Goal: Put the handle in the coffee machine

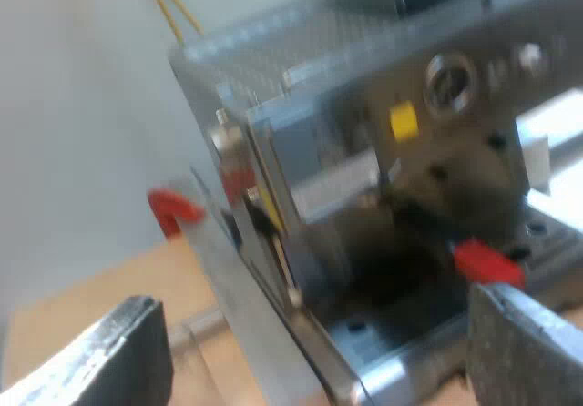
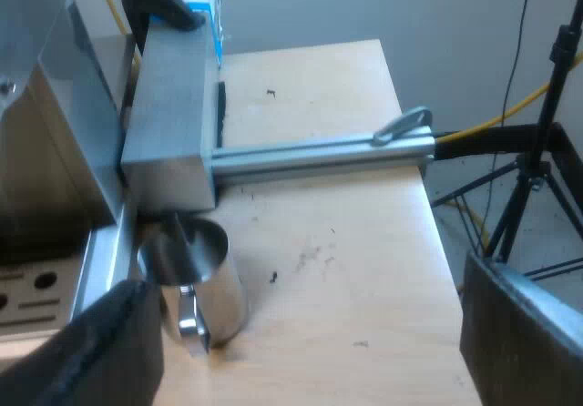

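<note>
The espresso machine (image 1: 364, 151) stands close before my left gripper (image 1: 319, 365), seen from one corner, and the picture is smeared by motion. At the machine's front the holder's dark handle (image 1: 410, 247) sticks out under the brew head and ends in red (image 1: 487, 262). My left gripper is open, with nothing between its fingers (image 1: 118, 356), and it is short of the handle. My right gripper (image 2: 310, 360) is open and holds nothing. It hovers over the wooden table (image 2: 346, 251) beside the machine's side wall (image 2: 46, 151).
A metal jug (image 2: 196, 283) stands on the table by the machine's drip tray (image 2: 36, 292). A grey metal block (image 2: 168, 106) with an aluminium rail (image 2: 319, 156) lies beyond it. A tripod stand (image 2: 537, 151) is past the table's edge. A red curved object (image 1: 173, 208) shows beside the machine.
</note>
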Motion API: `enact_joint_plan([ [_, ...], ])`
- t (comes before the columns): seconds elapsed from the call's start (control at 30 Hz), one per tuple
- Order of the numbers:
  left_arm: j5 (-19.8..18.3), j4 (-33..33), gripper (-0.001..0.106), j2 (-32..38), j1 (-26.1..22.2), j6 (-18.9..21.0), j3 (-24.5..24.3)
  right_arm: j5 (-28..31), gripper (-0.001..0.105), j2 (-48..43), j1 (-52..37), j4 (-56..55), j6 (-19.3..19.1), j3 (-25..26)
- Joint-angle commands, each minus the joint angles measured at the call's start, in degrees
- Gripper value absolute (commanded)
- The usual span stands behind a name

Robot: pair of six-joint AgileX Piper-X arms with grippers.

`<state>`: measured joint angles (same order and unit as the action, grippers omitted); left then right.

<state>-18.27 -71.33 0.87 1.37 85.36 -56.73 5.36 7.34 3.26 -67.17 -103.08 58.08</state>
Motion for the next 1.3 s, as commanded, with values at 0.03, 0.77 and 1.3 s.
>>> enact_joint_plan([
  [0.03,0.9,-2.7,0.069,7.0,-0.1,0.0,2.0,-0.1,0.07,-5.3,-0.3,-2.7,-1.1,-0.8],
  [0.77,8.2,10.7,0.069,7.6,-0.5,6.5,14.9,-8.2,0.07,-10.3,-0.2,6.1,-5.0,-13.9],
  [1.3,8.2,12.9,0.069,7.5,-0.5,6.5,27.2,-8.2,0.07,-10.2,-0.2,7.0,-4.7,-27.3],
])
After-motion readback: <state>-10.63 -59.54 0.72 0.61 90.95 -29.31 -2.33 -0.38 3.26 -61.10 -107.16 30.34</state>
